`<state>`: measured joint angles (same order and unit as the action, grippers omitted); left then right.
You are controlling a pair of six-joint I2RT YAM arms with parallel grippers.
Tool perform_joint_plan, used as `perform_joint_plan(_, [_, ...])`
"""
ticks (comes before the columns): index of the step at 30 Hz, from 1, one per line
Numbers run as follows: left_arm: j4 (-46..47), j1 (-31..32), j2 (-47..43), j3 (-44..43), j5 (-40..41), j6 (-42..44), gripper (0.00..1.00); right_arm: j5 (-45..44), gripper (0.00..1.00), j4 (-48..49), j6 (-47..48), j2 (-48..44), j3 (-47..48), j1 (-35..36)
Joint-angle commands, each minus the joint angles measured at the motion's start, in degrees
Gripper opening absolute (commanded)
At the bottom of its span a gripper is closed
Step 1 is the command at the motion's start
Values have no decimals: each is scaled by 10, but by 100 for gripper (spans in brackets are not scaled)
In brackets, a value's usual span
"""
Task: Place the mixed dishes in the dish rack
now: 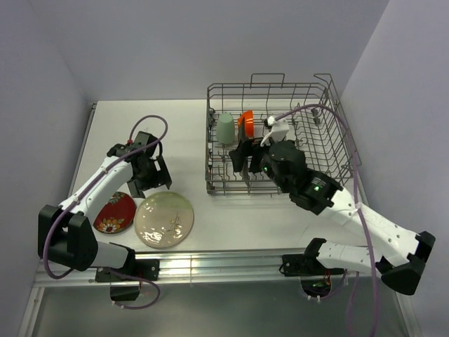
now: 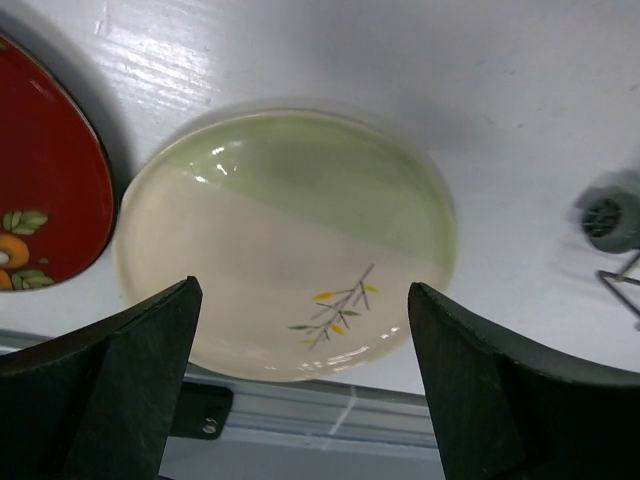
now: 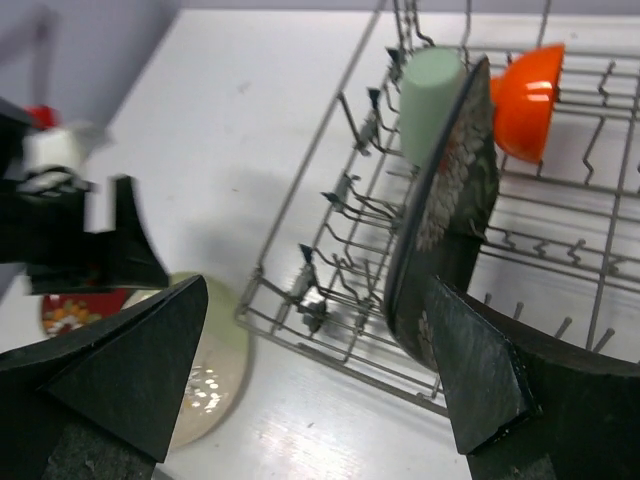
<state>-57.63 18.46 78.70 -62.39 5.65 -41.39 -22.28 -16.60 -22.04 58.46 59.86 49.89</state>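
Observation:
The grey wire dish rack (image 1: pixel 316 151) stands at the back right. In it are the pale green cup (image 1: pixel 224 128), the orange bowl (image 1: pixel 245 121) and the black floral plate (image 1: pixel 242 156), which stands on edge between tines. My right gripper (image 1: pixel 254 170) is open and empty at the rack's near left corner, its right finger close beside the black plate (image 3: pixel 445 220). The cream leaf-sprig plate (image 1: pixel 163 220) and the red flowered plate (image 1: pixel 114 213) lie flat on the table. My left gripper (image 1: pixel 149 179) is open and empty just above the cream plate (image 2: pixel 290 240).
A metal rail (image 1: pixel 210 263) runs along the table's near edge, close to the cream plate. The red plate (image 2: pixel 50 210) lies just left of the cream one. A rack wheel (image 2: pixel 612 220) shows to the right. Walls close in on both sides.

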Motion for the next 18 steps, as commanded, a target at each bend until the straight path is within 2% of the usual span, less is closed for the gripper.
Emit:
perform_joint_plan(1, [65,1,13,38,-6,67,91,59,97,-73,14,-38,57,2])
perform_joint_plan(5, [127,-7,15,82,-49,90,93,119,96,-104,-1,-68,54,0])
perform_joint_plan(11, [102,-42,16,90,85,-12,94,115,96,-159,5,-85,53,0])
perform_joint_plan(18, [103,-141,48,90,78,-62,90,107,96,-181,31,-97,60,-1])
